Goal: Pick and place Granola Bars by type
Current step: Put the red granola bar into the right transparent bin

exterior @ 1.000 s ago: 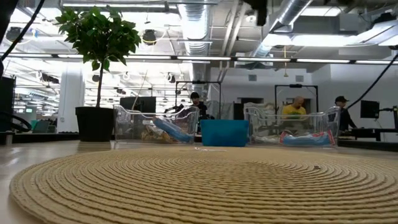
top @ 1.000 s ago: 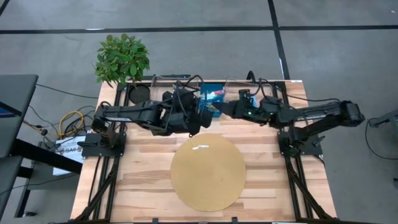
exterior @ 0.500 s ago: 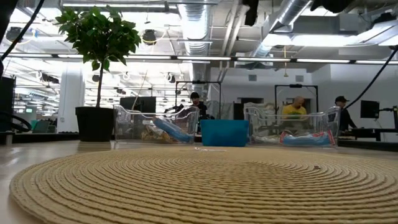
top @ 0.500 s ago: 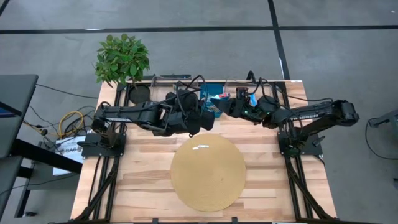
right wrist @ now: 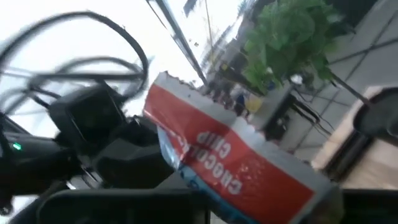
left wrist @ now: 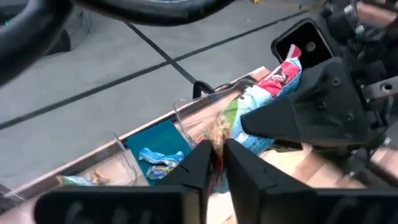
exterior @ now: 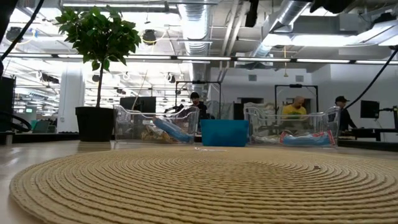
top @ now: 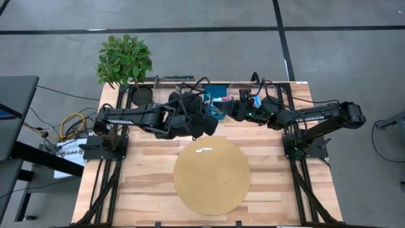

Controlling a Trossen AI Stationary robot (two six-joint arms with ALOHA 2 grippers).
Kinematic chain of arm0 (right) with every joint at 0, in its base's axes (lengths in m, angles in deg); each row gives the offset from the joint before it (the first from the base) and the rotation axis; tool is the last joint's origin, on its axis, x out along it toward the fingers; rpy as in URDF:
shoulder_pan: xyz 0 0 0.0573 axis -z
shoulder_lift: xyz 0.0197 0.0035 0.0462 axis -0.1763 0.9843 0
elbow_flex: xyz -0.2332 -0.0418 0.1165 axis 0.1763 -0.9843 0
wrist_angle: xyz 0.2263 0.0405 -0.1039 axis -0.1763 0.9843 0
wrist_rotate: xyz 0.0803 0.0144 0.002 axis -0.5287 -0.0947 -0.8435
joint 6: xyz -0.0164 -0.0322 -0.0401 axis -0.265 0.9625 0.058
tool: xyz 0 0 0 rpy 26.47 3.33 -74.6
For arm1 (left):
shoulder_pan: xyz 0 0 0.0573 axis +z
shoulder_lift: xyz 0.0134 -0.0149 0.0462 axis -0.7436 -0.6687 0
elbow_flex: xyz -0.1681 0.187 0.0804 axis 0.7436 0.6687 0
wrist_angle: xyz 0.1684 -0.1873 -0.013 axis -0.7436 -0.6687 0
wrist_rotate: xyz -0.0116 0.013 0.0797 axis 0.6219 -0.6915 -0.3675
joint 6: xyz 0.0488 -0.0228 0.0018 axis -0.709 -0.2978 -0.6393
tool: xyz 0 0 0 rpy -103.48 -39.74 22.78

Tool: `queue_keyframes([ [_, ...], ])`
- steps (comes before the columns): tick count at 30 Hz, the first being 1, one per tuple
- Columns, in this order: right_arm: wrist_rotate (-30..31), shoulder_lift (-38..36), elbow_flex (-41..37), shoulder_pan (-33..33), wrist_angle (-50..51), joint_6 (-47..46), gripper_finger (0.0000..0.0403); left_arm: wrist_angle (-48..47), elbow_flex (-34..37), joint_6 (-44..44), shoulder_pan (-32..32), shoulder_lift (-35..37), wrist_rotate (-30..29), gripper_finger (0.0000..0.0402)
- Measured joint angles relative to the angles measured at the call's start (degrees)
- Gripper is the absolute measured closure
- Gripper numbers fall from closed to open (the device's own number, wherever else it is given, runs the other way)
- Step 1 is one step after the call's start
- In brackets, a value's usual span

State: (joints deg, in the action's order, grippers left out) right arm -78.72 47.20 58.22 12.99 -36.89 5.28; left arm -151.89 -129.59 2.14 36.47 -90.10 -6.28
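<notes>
One granola bar point(left wrist: 273, 87) in a red, blue and green wrapper is up in the air over the table's far middle, between my two grippers. In the right wrist view this bar point(right wrist: 236, 149) fills the picture and reads "chocolate chip". My left gripper point(left wrist: 216, 171) reaches in from the table's left and is shut on the bar's near end. My right gripper point(left wrist: 245, 124) meets it from the table's right, close by the blue bin point(top: 215, 95), which holds another bar point(left wrist: 158, 158). My left gripper pinches one end of the bar's wrapper point(left wrist: 217, 146) between its two fingers, coming about level from the table's left. The bar sticks out beyond the fingertips toward the right arm, clear of the table. My right gripper is shut on the same bar around its middle point(left wrist: 255, 112). One dark finger point(left wrist: 292, 118) lies along the bar and hides the place of contact. The fingers come from the table's right.
A round woven mat point(top: 212, 174) covers the table's near middle. Along the far edge stand a clear bin point(exterior: 155, 127) with bars, the blue bin point(exterior: 224, 132) and a second clear bin point(exterior: 292, 130) with bars. A potted plant point(top: 123, 60) stands at the far left corner.
My right gripper has turned about its wrist and shifted a little toward the table's left, staying close to my left gripper.
</notes>
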Motion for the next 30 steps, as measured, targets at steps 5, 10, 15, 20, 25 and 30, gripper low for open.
queue_keyframes([
  [5,-3.65,-0.37,0.00,-0.05,5.49,1.32,0.0379,-4.32,0.00,-0.58,1.06,-0.02,-0.35,0.0291],
  [10,-7.57,-3.69,0.04,1.95,22.97,1.80,0.0386,-11.59,0.00,0.91,1.98,-0.02,0.22,0.0219],
  [15,-6.48,-9.10,0.02,7.13,48.40,7.08,0.0375,-12.88,0.00,2.01,2.07,-0.02,6.68,0.0195],
  [20,-2.24,-14.04,0.02,14.32,65.53,12.64,0.0387,-12.82,0.00,-2.68,3.30,-0.02,14.10,0.0206],
  [25,4.79,-16.49,0.02,21.04,78.07,15.17,0.0376,-8.12,0.00,-10.28,4.91,-0.02,16.90,0.0220],
  [30,8.88,-15.97,0.02,26.71,81.87,16.57,0.0363,0.87,0.84,-18.12,6.62,0.00,22.69,0.0228],
])
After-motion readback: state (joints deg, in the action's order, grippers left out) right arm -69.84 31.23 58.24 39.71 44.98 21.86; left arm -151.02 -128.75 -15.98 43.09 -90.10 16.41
